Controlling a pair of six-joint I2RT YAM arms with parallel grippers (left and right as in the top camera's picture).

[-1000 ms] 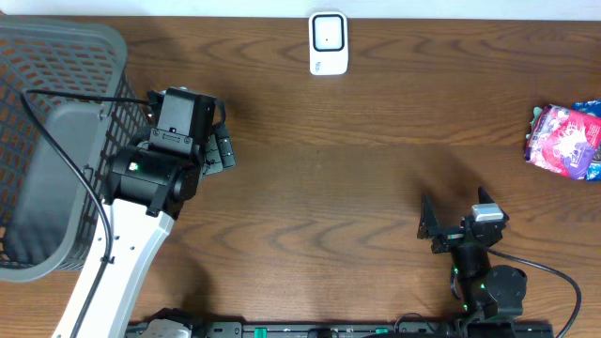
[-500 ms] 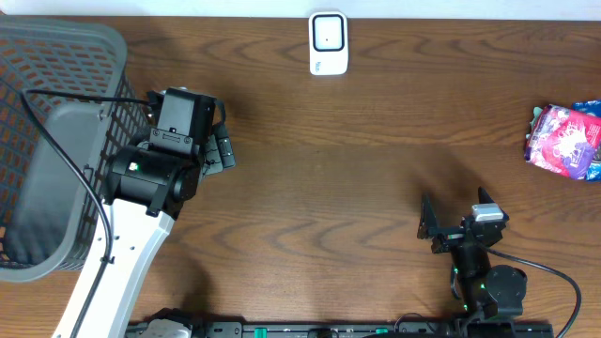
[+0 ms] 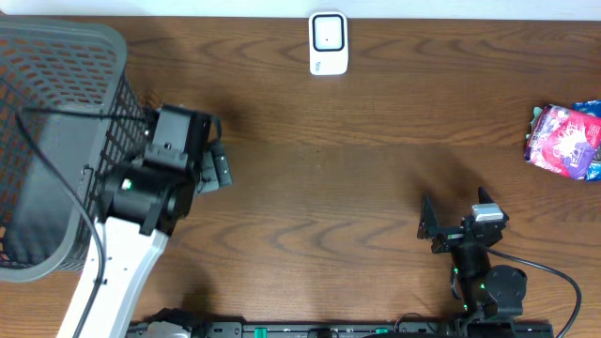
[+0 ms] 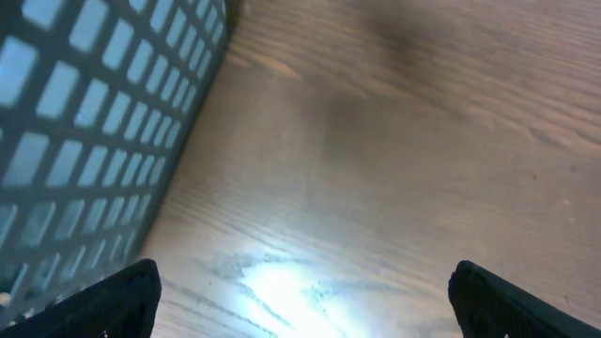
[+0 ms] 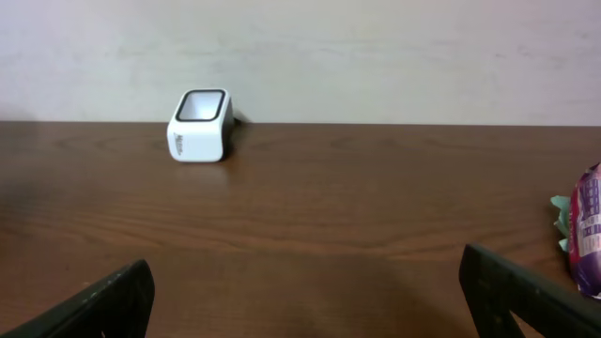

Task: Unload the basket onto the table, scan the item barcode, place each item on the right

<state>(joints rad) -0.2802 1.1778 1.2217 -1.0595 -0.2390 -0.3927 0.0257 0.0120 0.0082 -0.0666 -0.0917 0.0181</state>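
So the item is one pink-and-purple snack packet (image 3: 563, 139), sitting out at the far right edge of the table (image 3: 357, 178), up against a blue one. It looks like crinkly foil film: I'd guess light, soft, a bit slippery, and it'll squash if pinched hard. I'd take it across a flat side or along a sealed end seam, gently, so the printed face stays uncovered for the scan. Honestly it's half cut off in both views that catch it, so I can't tell where the barcode sits.

Count-wise:
- at least two packets
- one white scanner (image 3: 329, 42), upright at the far middle of the table with its dark window facing up
- one grey mesh basket (image 3: 94, 36) on the left
- two arms

The right gripper (image 3: 455, 211) is the near one, low on the right side with its jaws spread wide and nothing between them. The left gripper (image 3: 218, 161) is just beside the basket wall, also spread wide and empty.
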